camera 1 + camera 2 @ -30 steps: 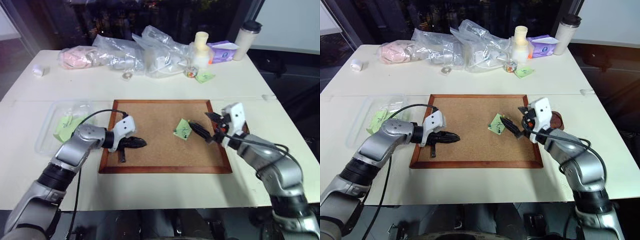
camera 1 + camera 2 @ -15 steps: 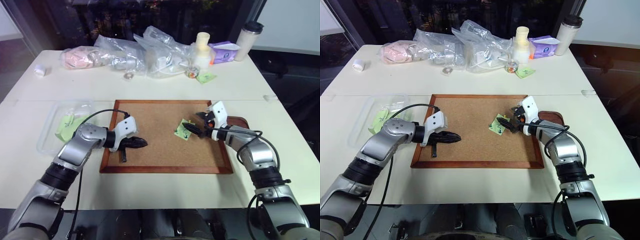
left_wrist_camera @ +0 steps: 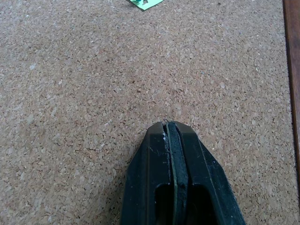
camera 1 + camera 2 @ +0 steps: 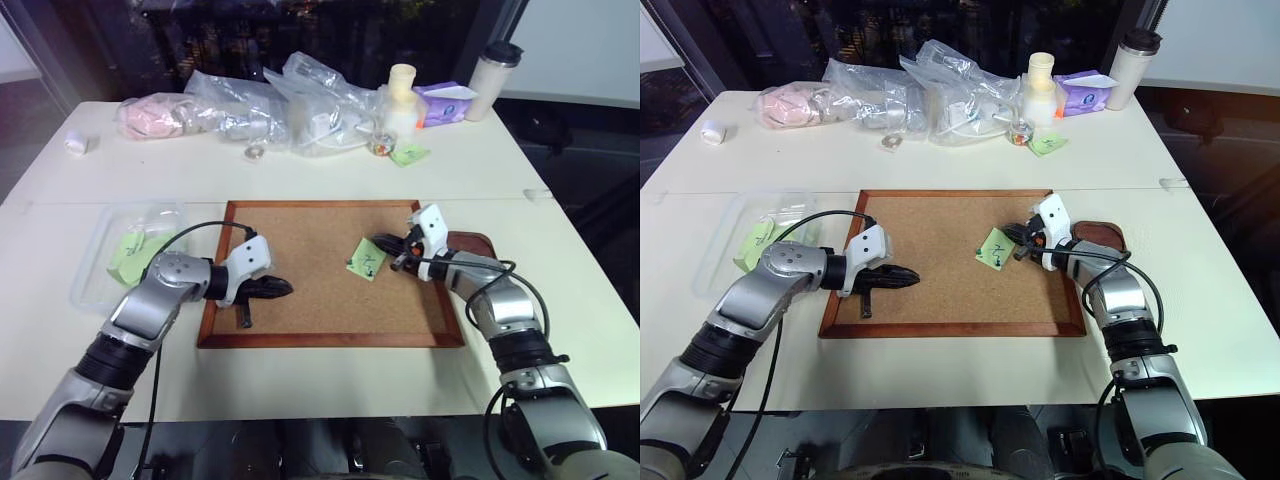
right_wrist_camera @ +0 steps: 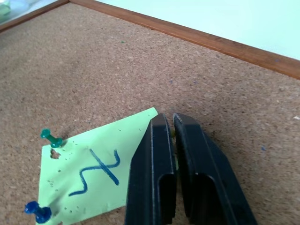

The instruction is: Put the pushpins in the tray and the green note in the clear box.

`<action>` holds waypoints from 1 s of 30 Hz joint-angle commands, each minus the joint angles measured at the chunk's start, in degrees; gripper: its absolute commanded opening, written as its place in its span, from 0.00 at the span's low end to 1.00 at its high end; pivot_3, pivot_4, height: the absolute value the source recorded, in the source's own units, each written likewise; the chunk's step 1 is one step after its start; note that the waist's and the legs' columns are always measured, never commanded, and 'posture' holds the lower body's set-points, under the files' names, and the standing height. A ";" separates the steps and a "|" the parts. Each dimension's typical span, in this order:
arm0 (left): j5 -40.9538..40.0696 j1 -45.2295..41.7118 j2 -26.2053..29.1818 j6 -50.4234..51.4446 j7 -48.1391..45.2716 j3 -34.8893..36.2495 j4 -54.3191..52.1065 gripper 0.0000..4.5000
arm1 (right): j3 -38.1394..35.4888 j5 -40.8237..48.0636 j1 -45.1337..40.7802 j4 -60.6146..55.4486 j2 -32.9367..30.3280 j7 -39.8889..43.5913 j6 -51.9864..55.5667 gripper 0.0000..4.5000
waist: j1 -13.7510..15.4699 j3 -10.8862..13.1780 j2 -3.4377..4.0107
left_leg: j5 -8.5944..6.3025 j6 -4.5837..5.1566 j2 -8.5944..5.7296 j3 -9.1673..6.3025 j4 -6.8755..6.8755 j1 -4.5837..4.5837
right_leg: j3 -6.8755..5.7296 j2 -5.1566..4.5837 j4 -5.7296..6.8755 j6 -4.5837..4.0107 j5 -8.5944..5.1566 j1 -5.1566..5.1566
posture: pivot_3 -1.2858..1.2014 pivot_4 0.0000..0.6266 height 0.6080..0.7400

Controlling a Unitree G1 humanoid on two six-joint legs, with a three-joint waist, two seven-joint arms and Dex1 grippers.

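Right wrist view gave me the green note (image 5: pixel 93 180) flat on the cork board (image 5: pixel 140 70), blue scribble, green pushpin (image 5: pixel 50 138) and blue pushpin (image 5: pixel 36 212) at one edge; both grippers' jaws clenched, the left ones empty.

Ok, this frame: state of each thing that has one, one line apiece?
left gripper: shut, empty, over the cork board.
right gripper: shut at a corner of the green note; a pin there can't be told.
green note: on the board, pinned by a green pushpin and a blue pushpin.
clear box: open, green notes inside.
tray: right of the board, contents hidden.
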 commanded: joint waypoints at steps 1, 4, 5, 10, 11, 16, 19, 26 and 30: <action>1.61 1.58 0.60 1.61 -0.99 -2.16 0.86 0.00 | -1.19 -1.76 -0.13 -1.70 -1.04 -0.25 -2.23 0.01 | 0.03 0.00 0.00 | 0.00 0.00 0.00 0.00 0.00 0.00 | 0.00 0.00 0.00 0.00 0.00 0.00 | 0.52 0.24 0.95; 1.90 1.32 0.53 1.43 -1.04 -2.40 1.29 0.00 | -2.28 -2.06 0.05 -2.49 -0.84 -0.97 -3.31 0.01 | 0.07 0.00 0.00 | 0.00 0.00 0.00 0.00 0.00 0.00 | 0.00 0.00 0.00 0.00 0.00 0.00 | 0.52 0.24 0.95; 1.97 1.29 0.56 1.45 -1.14 -2.56 1.36 0.00 | -2.82 -2.19 0.05 -2.86 -0.80 -1.53 -4.05 0.01 | 0.10 0.00 0.00 | 0.00 0.00 0.00 0.00 0.00 0.00 | 0.00 0.00 0.00 0.00 0.00 0.00 | 0.52 0.24 0.95; 3.15 2.93 4.14 0.51 -5.96 -6.16 -1.25 0.00 | -7.34 0.23 0.77 -7.33 -0.07 -4.68 -6.76 0.01 | -0.05 0.04 0.13 | 0.00 -0.01 0.00 0.03 0.00 -0.01 | 0.02 0.00 0.00 0.00 0.00 -0.03 | 0.52 0.24 0.95; 2.77 3.09 3.92 1.29 -5.61 -5.97 -1.52 0.00 | -7.63 0.51 1.69 -8.99 -0.08 -4.75 -6.86 0.01 | -0.05 0.00 0.23 | 0.00 -0.01 0.00 0.04 -0.01 -0.01 | 0.03 -0.01 0.00 0.00 0.00 -0.03 | 0.52 0.24 0.95; 3.61 2.80 2.03 1.14 -3.45 -5.57 0.90 0.00 | -9.30 1.30 5.16 -15.22 0.33 -5.78 -5.44 0.01 | 0.10 -0.19 0.42 | 0.00 0.00 0.01 0.03 -0.05 0.10 | 0.03 0.02 -0.03 0.02 -0.03 0.08 | 0.52 0.24 0.95; 3.05 2.23 1.01 1.12 -3.42 -4.74 1.17 0.00 | -11.32 0.97 6.23 -17.18 -0.30 -8.20 -4.61 0.01 | 0.22 -0.22 0.46 | -0.01 0.02 -0.01 0.05 -0.03 0.20 | 0.04 -0.01 -0.02 0.02 -0.03 0.19 | 0.52 0.24 0.95; 4.47 1.63 -0.87 -1.87 -1.26 -3.46 3.03 0.00 | -18.35 -0.87 11.68 -15.86 -4.41 -15.93 -0.37 0.01 | 0.85 -0.23 0.46 | -0.01 0.01 -0.08 0.01 -0.01 0.19 | 0.04 -0.08 -0.06 0.02 -0.03 0.25 | 0.52 0.24 0.95; 4.93 1.45 -1.59 -2.84 -0.70 -3.08 3.56 0.00 | -19.76 0.51 15.13 -16.91 -5.05 -15.45 2.13 0.01 | 0.95 -0.28 0.56 | -0.01 0.02 -0.08 0.02 0.00 0.23 | 0.07 -0.07 -0.05 0.03 -0.02 0.28 | 0.52 0.24 0.95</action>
